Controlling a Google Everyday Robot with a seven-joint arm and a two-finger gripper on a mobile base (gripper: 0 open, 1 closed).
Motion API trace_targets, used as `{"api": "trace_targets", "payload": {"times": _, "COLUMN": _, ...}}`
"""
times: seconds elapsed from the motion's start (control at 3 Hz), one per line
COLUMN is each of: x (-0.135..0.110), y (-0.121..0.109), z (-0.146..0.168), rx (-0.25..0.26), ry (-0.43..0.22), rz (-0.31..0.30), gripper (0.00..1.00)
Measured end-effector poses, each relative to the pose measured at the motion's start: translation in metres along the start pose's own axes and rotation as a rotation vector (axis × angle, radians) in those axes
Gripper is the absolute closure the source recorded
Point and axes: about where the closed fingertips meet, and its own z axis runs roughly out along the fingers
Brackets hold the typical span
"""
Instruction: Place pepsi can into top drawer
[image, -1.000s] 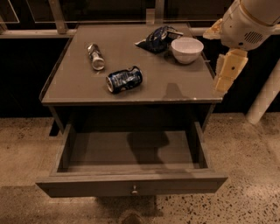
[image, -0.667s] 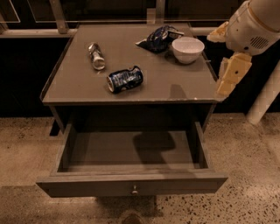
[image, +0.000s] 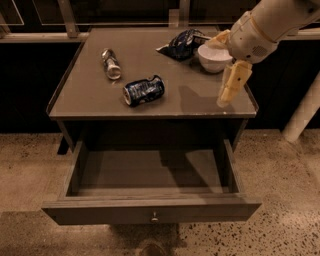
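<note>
The pepsi can (image: 144, 90) is dark blue with white markings and lies on its side at the front middle of the cabinet top (image: 90, 95). The top drawer (image: 150, 175) below is pulled open and empty, with its small round knob (image: 154, 217) at the middle of the front panel. My gripper (image: 231, 87) hangs over the right front part of the cabinet top, well to the right of the can and apart from it. It holds nothing.
A slim silver can (image: 111, 63) lies to the back left of the pepsi can. A dark blue snack bag (image: 182, 44) and a white bowl (image: 214, 57) sit at the back right, just behind my gripper. A white post (image: 305, 112) stands on the floor at right.
My arm has moved left, from beyond the cabinet's right edge to over the right part of its top. The can and the drawer have not moved.
</note>
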Motion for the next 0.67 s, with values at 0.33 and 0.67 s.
{"api": "trace_targets", "payload": {"times": 0.33, "x": -0.021, "y": -0.027, "z": 0.038, "rx": -0.058, "ry": -0.061, "rz": -0.075, "gripper": 0.0}}
{"api": "trace_targets", "payload": {"times": 0.67, "x": -0.045, "y": -0.047, "z": 0.068, "rx": -0.098, "ry": -0.098, "rz": -0.144, "gripper": 0.0}}
